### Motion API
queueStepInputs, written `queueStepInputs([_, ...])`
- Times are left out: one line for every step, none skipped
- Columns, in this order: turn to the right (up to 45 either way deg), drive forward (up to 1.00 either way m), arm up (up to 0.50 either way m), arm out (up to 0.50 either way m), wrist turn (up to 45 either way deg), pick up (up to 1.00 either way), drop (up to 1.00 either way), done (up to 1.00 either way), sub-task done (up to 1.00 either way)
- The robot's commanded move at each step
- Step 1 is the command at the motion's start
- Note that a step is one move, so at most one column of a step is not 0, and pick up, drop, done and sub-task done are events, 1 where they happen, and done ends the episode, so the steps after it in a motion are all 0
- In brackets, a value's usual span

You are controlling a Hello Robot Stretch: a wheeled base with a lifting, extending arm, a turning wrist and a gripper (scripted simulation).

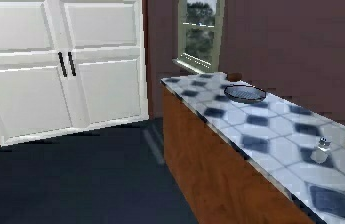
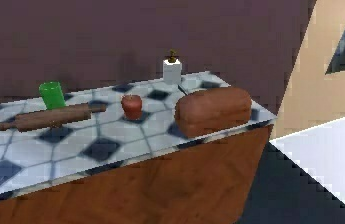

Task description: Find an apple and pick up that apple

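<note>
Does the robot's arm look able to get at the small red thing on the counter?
Probably yes: the red thing stands on the counter with bare tiles before it; the rolling pin and bread loaf lie apart on either side, so little seems in the way.

I see a small red roundish thing (image 2: 131,106) resting on the checkered tabletop (image 2: 100,150), between rolling pin (image 2: 50,118) and bread loaf (image 2: 214,108).
</note>
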Motion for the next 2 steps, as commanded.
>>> queueStepInputs([0.0, 0.0, 0.38, 0.0, 0.0, 0.0, 0.0, 0.0, 0.0])
queueStepInputs([0.0, 0.0, 0.0, 0.46, 0.0, 0.0, 0.0, 0.0, 0.0])
